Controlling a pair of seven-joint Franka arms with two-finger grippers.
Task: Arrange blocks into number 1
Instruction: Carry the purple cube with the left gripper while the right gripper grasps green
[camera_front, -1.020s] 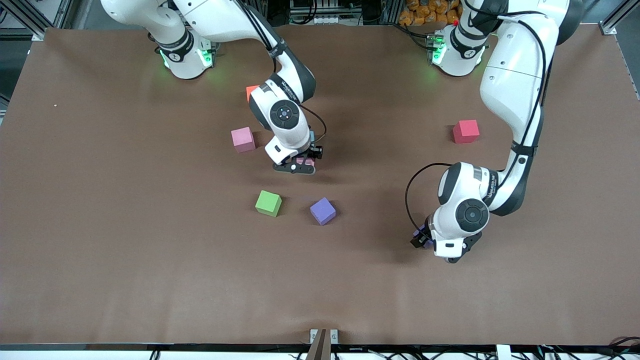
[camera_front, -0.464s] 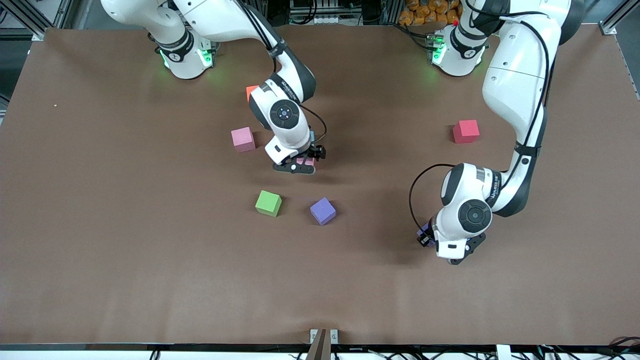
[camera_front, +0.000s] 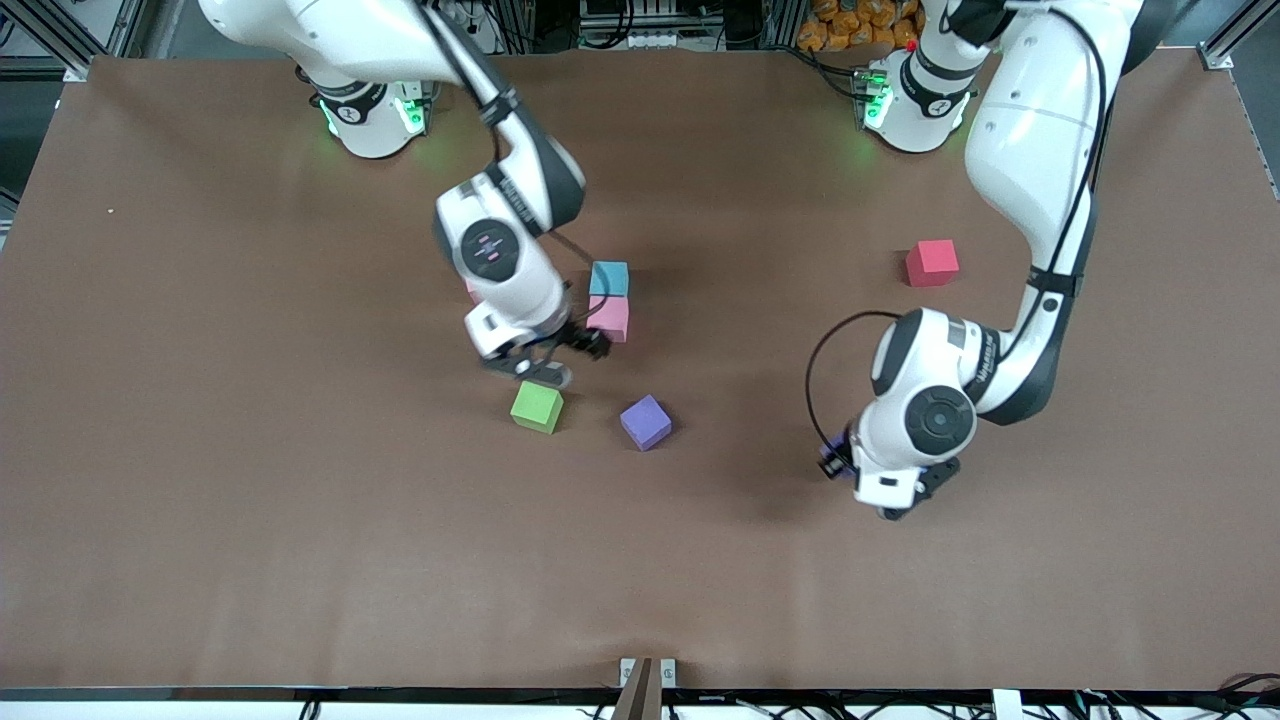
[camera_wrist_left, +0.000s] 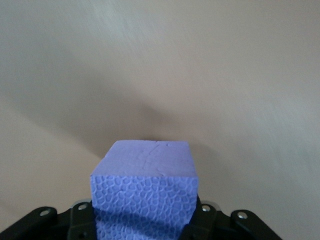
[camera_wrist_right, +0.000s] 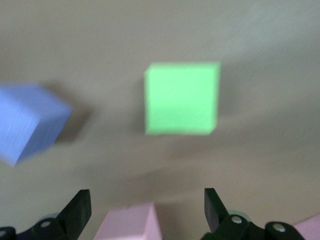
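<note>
My left gripper (camera_front: 850, 465) is shut on a purple block (camera_wrist_left: 145, 185) over the table toward the left arm's end; the block hides its fingertips (camera_wrist_left: 145, 222). My right gripper (camera_front: 545, 360) hangs open and holds nothing (camera_wrist_right: 145, 205), over the table between a pink block (camera_front: 608, 318) and a green block (camera_front: 537, 407). The pink block (camera_wrist_right: 130, 222) touches a blue block (camera_front: 609, 278) that lies farther from the camera. A second purple block (camera_front: 645, 422) sits beside the green block (camera_wrist_right: 182, 97). A red block (camera_front: 932, 262) lies alone near the left arm.
A sliver of another pink block (camera_front: 469, 291) shows past the right arm's wrist. The brown table (camera_front: 250, 520) is bare nearer the camera. Both arm bases stand at the edge farthest from the camera.
The right gripper opened, left the pink block beside the blue block and moved toward the green block. The left gripper shut on its purple block and shifted slightly.
</note>
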